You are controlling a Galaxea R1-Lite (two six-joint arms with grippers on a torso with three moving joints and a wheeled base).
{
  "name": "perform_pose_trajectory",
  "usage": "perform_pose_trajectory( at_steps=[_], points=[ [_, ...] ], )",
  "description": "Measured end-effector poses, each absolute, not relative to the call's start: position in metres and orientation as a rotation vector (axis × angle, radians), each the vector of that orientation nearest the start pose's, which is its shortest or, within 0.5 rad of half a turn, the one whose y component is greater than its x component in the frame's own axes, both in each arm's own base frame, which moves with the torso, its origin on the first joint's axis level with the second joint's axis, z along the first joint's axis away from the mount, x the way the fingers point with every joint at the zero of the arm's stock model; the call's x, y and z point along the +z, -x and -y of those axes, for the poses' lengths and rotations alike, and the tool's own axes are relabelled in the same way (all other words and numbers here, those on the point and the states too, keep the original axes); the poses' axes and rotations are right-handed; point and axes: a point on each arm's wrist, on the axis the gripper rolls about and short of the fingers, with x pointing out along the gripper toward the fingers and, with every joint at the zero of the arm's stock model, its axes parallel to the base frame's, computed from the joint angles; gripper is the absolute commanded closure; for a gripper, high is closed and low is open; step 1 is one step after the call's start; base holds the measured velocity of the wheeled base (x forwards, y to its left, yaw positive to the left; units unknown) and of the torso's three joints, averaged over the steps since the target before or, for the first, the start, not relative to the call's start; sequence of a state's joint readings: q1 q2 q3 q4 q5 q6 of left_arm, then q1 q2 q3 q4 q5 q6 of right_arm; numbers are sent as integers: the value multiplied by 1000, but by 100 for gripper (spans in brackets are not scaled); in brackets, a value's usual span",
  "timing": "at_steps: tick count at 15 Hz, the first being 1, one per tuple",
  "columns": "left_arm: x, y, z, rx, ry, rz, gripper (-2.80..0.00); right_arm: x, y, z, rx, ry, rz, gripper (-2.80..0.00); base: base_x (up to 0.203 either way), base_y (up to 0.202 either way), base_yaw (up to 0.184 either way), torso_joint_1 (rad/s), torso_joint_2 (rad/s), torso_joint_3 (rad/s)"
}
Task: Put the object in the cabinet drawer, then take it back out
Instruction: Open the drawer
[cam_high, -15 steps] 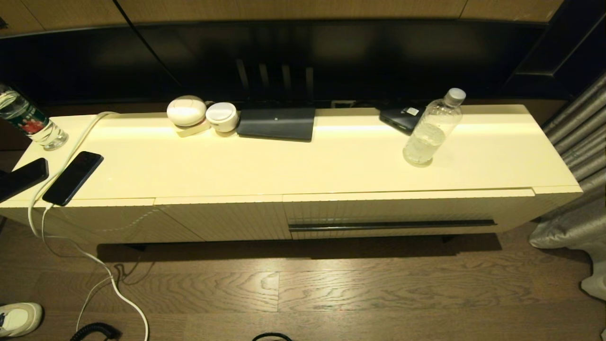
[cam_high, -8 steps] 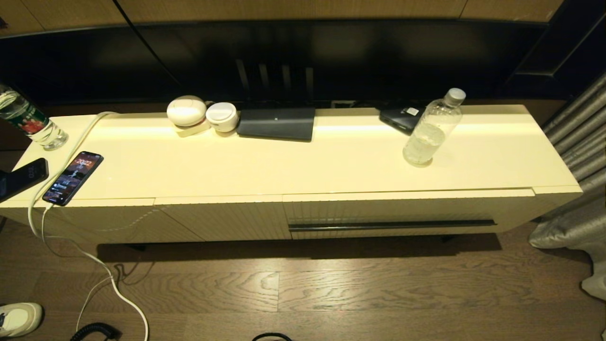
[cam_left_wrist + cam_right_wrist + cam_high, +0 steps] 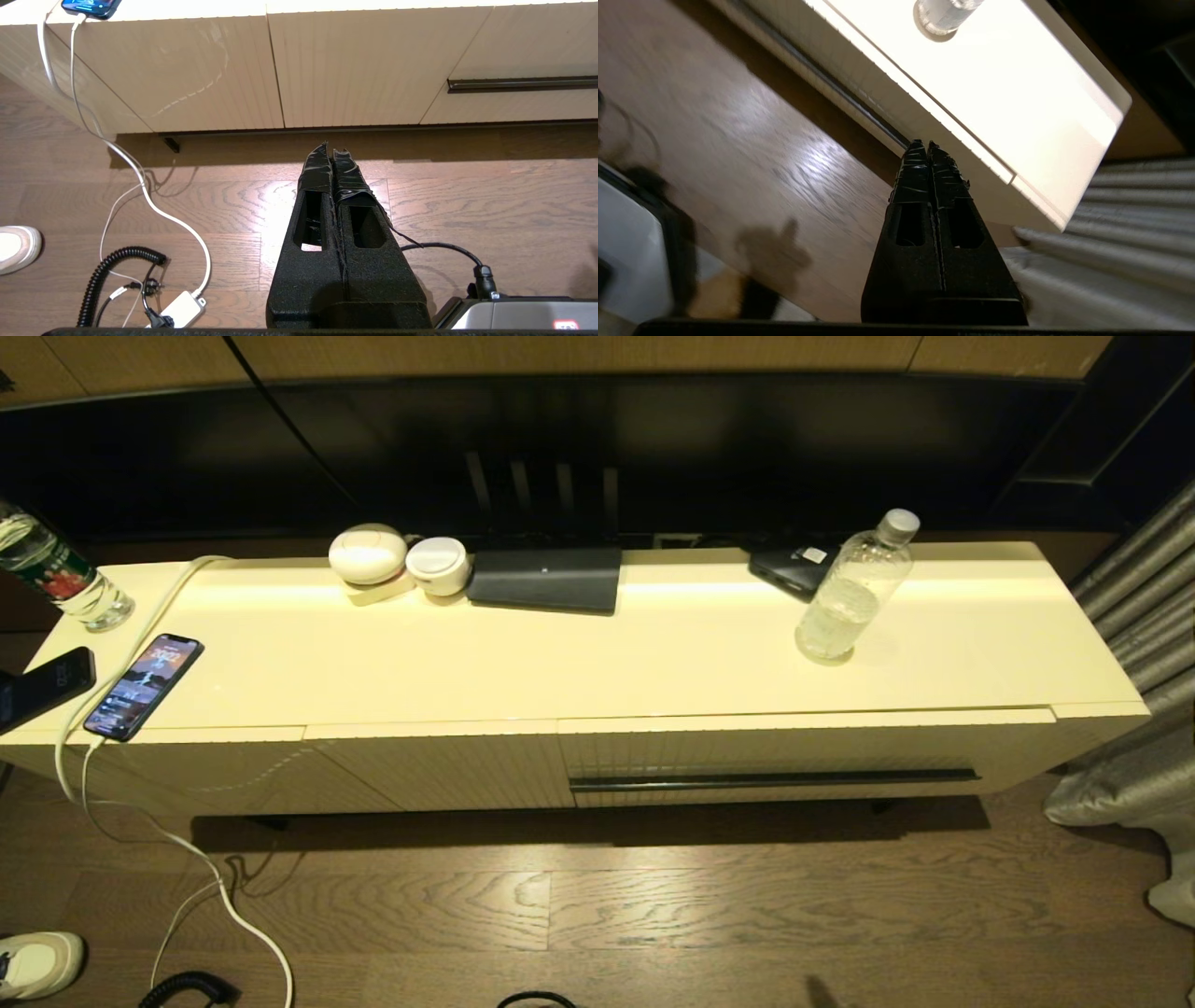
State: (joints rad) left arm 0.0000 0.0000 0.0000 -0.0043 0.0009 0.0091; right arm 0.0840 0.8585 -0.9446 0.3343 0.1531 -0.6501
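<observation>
Head view: two bottles, the clear water bottle (image 3: 851,590) upright on the cabinet top (image 3: 597,653), the drawer (image 3: 775,756) below closed.

Left wrist view: left gripper (image 3: 331,151) clenched, empty, above floor.

Right wrist view: right gripper (image 3: 923,147) clenched, empty.

Labelled bottle (image 3: 56,574) cut by frame edge.

Your left gripper (image 3: 331,148) hangs low over the floor, its two black fingers pressed together with no gap, holding nothing. Your right gripper (image 3: 923,145) is likewise closed and empty, tilted at an angle. Neither arm shows in your head view.
</observation>
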Motion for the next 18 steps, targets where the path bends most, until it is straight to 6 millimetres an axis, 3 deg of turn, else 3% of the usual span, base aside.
perform_pose_trajectory(
  at_steps=[4, 7, 13, 18],
  points=[
    [76, 23, 0, 1, -9, 4, 0, 285, -134, -22, 397, 736, -331, 0, 0, 0, 0, 0, 0, 0],
    [76, 23, 0, 0, -9, 4, 0, 265, -164, -43, 525, 837, -432, 0, 0, 0, 0, 0, 0, 0],
    [76, 23, 0, 0, -9, 4, 0, 202, -197, -80, 756, 960, -613, 0, 0, 0, 0, 0, 0, 0],
    [76, 23, 0, 1, -9, 5, 0, 144, -213, -79, 902, 1203, -672, 0, 0, 0, 0, 0, 0, 0]
  ],
)
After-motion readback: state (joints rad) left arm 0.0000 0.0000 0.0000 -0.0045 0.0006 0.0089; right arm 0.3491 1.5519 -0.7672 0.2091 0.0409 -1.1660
